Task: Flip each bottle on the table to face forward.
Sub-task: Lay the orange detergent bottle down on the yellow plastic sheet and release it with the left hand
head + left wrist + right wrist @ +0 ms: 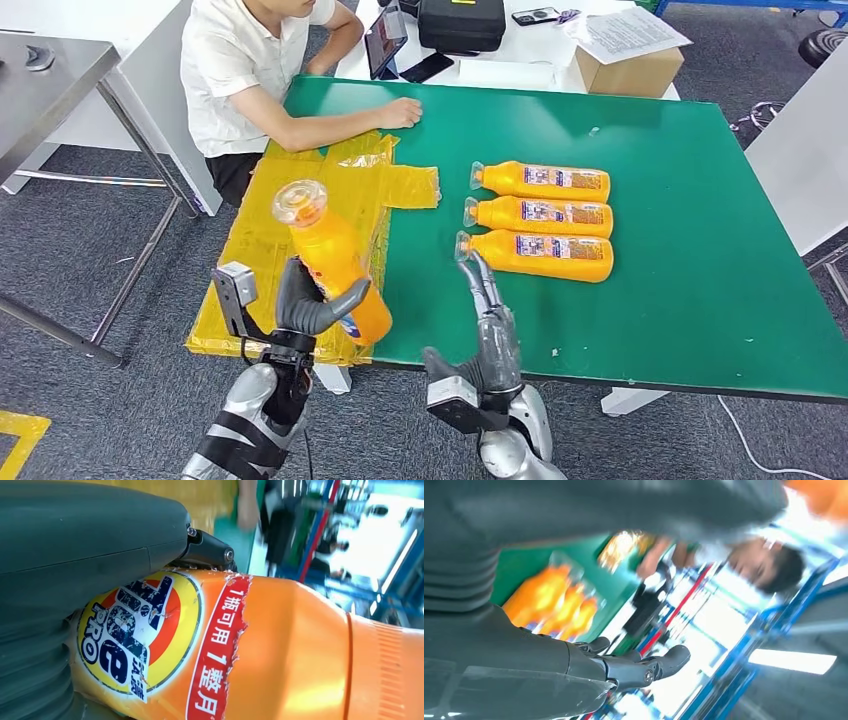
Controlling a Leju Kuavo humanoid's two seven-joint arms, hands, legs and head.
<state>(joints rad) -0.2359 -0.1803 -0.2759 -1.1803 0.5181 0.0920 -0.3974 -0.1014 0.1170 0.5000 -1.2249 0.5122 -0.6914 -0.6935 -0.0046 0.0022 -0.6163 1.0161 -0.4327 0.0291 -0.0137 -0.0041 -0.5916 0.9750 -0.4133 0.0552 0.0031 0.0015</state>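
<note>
The left hand [300, 305] gripped an orange bottle [330, 260] around its label, lifted beside the table [700, 300]. Smooth plastic looked slippery, likely hefty. The right hand [485, 300] hung open nearby.

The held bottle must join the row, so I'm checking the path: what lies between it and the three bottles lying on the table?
Head view: yellow sheet, then bare green table, between held bottle and row.
</note>
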